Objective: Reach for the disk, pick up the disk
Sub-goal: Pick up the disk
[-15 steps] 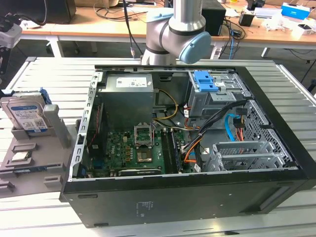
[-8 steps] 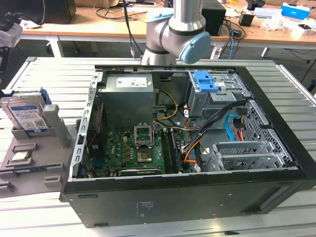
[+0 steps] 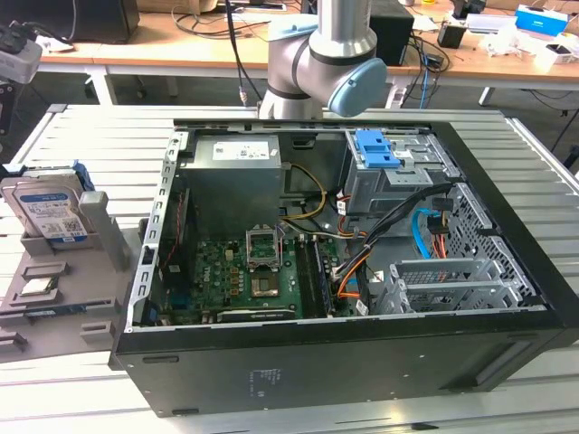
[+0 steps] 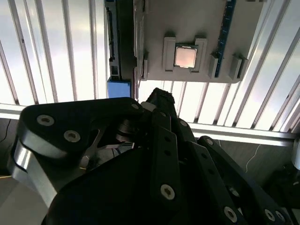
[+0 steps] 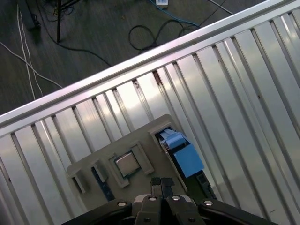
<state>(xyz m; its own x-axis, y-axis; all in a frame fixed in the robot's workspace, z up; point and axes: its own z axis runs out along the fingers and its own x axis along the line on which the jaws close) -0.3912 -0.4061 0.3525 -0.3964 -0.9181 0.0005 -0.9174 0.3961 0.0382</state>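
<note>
The end effector (image 5: 161, 183) hovers above the grey holder (image 5: 140, 135). Its fingers (image 5: 155, 186) are pressed together and hold nothing. In the first wrist view it sits over the holder's edge, between the processor chip (image 5: 125, 164) in its pocket and the disk (image 5: 182, 151). From above, the disk is seen edge-on, with its blue bracket uppermost.

The disk stands upright in a slot of that holder, apart from the end effector and not yet touched. In the exterior view its labelled face shows at the exterior view's left, on the worktop (image 5: 243, 93) beside the open computer case (image 3: 362, 362).

As I judge it, the reach goes well only if:
- the jaws are spread wider than the disk is thick before any descent;
- the wrist is turned so the pads face the two broad flat sides, not the narrow ends.

The line of approach looks best straight down over the slot, centred on the disk's upper edge, so neither finger lands on the holder wall or strays toward the chip.

The bracket is plastic and may flex, so a grip reaching past it onto the metal body seems the safer hold. Because the slot grips the lower part, a tilted pull could jam the disk.

Farther off, the arm (image 3: 317, 63) rises behind the case.
</note>
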